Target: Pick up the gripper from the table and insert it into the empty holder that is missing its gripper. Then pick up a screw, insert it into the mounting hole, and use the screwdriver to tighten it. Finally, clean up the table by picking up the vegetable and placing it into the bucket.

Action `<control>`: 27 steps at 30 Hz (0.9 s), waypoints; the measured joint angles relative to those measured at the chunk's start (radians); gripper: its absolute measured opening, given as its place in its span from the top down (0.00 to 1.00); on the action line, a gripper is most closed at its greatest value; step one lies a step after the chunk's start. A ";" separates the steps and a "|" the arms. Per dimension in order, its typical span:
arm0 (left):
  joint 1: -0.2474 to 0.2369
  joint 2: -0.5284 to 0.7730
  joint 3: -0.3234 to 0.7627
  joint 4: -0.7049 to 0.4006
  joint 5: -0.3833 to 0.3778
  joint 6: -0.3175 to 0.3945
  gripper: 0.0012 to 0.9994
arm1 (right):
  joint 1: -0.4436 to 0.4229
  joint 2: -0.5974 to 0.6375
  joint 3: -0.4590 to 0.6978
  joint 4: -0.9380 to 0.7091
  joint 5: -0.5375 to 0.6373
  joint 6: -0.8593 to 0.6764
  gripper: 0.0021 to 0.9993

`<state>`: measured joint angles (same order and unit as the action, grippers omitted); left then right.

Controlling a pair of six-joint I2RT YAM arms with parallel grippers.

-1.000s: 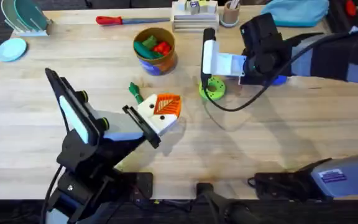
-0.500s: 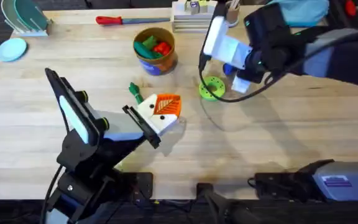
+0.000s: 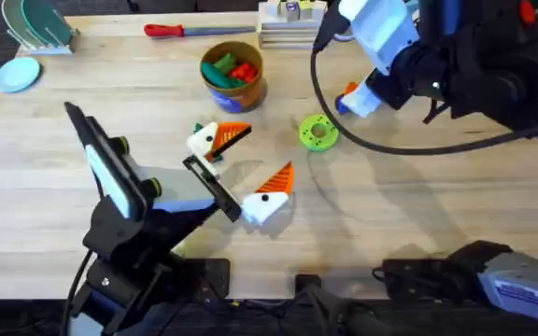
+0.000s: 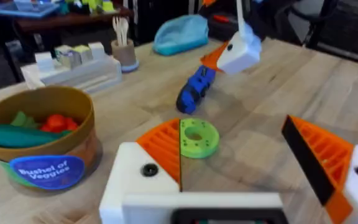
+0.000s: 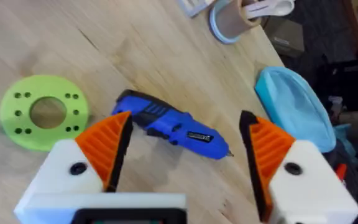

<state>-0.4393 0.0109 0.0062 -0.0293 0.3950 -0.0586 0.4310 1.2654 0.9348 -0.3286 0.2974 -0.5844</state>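
My left gripper (image 3: pixel 243 168) stands open low over the table (image 3: pixel 390 215), its white fingers with orange pads spread wide and nothing between them. The small dark green vegetable (image 3: pixel 198 131) lies just outside its far finger. The orange bucket (image 3: pixel 233 78) with toy vegetables inside stands behind it. My right gripper (image 5: pixel 188 121) is open and hovers above the blue screwdriver (image 5: pixel 166 126), which lies on the wood. The left wrist view shows the screwdriver (image 4: pixel 194 91) under the right fingers (image 4: pixel 238 53). The loose orange gripper piece, the holder and the screw are out of view.
A bright green disc with holes (image 3: pixel 318 132) lies between the two arms. A red-handled tool (image 3: pixel 171 30) and white blocks (image 3: pixel 292 23) sit along the far edge. A cup (image 5: pixel 235 18) and a light blue cloth (image 5: pixel 294 106) are near the screwdriver.
My left gripper has gone from shut to wide open. The right arm has risen off the green disc and swung back to the right, over the screwdriver.
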 joint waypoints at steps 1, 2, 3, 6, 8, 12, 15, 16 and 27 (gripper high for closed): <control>0.000 0.000 0.002 0.007 -0.006 -0.003 0.01 | 0.008 -0.001 0.000 0.000 0.000 0.006 0.01; 0.000 0.000 0.008 -0.002 -0.022 -0.008 0.01 | 0.018 0.000 0.000 -0.001 0.000 0.011 0.01; -0.001 0.000 0.025 -0.034 -0.050 -0.024 0.01 | 0.028 0.000 0.000 -0.002 0.000 0.014 0.01; -0.001 0.001 0.130 -0.206 -0.163 -0.069 0.01 | 0.057 0.000 0.000 -0.002 -0.001 0.021 0.01; -0.001 0.014 0.252 -0.378 -0.271 -0.120 0.01 | 0.072 0.000 0.000 -0.002 -0.004 0.025 0.01; -0.001 0.116 0.480 -0.655 -0.451 -0.222 0.01 | 0.079 0.000 0.000 0.000 -0.007 0.031 0.01; -0.001 0.259 0.602 -0.773 -0.537 -0.282 0.01 | 0.079 0.000 0.000 0.007 -0.007 0.031 0.01; -0.001 0.309 0.628 -0.792 -0.554 -0.294 0.01 | 0.079 0.000 0.000 0.010 -0.007 0.031 0.01; 0.000 0.767 0.678 -0.657 -0.548 -0.351 0.01 | 0.079 0.000 0.000 0.010 -0.007 0.031 0.01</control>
<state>-0.4392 0.7777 0.6838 -0.6866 -0.1528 -0.4091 0.5102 1.2652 0.9348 -0.3187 0.2905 -0.5529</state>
